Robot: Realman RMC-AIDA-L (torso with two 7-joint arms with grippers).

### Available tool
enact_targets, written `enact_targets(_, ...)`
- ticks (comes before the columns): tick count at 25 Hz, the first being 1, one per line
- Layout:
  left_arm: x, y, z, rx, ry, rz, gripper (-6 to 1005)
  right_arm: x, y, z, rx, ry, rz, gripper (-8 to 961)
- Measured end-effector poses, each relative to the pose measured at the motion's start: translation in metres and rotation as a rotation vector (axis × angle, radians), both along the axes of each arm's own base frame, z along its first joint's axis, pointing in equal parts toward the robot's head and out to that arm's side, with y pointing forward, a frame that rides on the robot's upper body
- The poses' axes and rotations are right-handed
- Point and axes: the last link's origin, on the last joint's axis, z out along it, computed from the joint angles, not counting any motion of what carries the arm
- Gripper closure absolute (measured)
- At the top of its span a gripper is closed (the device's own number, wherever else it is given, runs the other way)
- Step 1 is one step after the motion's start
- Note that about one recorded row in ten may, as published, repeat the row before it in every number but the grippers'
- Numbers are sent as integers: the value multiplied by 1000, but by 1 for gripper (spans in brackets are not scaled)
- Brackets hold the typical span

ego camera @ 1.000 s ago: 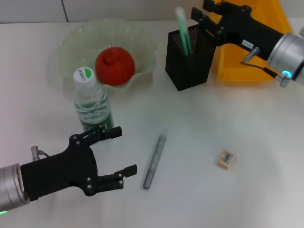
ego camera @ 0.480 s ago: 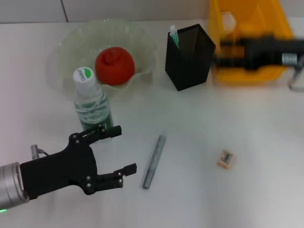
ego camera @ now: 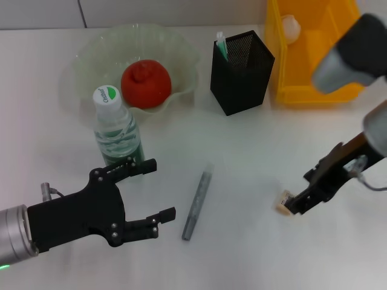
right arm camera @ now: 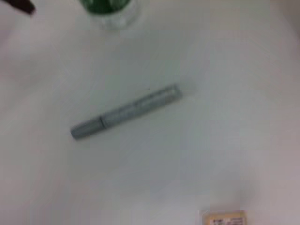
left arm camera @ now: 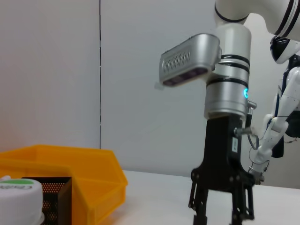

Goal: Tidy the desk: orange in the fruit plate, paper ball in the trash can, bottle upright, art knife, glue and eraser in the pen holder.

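Note:
The orange (ego camera: pixel 146 83) lies in the pale fruit plate (ego camera: pixel 84 57). In front of the plate the bottle (ego camera: pixel 118 130) stands upright. A green-and-white glue stick (ego camera: pixel 221 43) pokes out of the black mesh pen holder (ego camera: pixel 242 75). The paper ball (ego camera: pixel 290 25) rests in the yellow trash can (ego camera: pixel 314 90). On the table lies the grey art knife (ego camera: pixel 197 205) (right arm camera: pixel 126 112). My right gripper (ego camera: pixel 294 204) (left arm camera: pixel 220 213) hangs open just over the tan eraser (ego camera: pixel 281 202) (right arm camera: pixel 224 218) and partly covers it. My left gripper (ego camera: pixel 160 188) is open and empty, near the bottle's base.
The trash can stands at the back right, right beside the pen holder. The art knife lies between my two grippers. White table surface runs along the front edge.
My right arm has swung from the pen holder and trash can down to the eraser at the front right. The left arm has barely moved.

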Motion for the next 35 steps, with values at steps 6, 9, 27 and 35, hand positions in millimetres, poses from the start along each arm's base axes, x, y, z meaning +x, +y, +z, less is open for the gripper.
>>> enact_targets(6, 0, 0, 0, 0, -1, 1, 138, 0, 1, -17, 3, -126, 45, 188)
enact_targets(9, -1, -1, 0, 1, -1, 2, 138, 0, 2, -23, 6, -146, 54, 189)
enact_targets(27, 0, 0, 1, 3, -2, 1, 138, -4, -2, -56, -20, -198, 124, 205)
enact_targets(35, 0, 0, 1, 3, -3, 0, 138, -2, 0, -59, -21, -221, 109, 314)
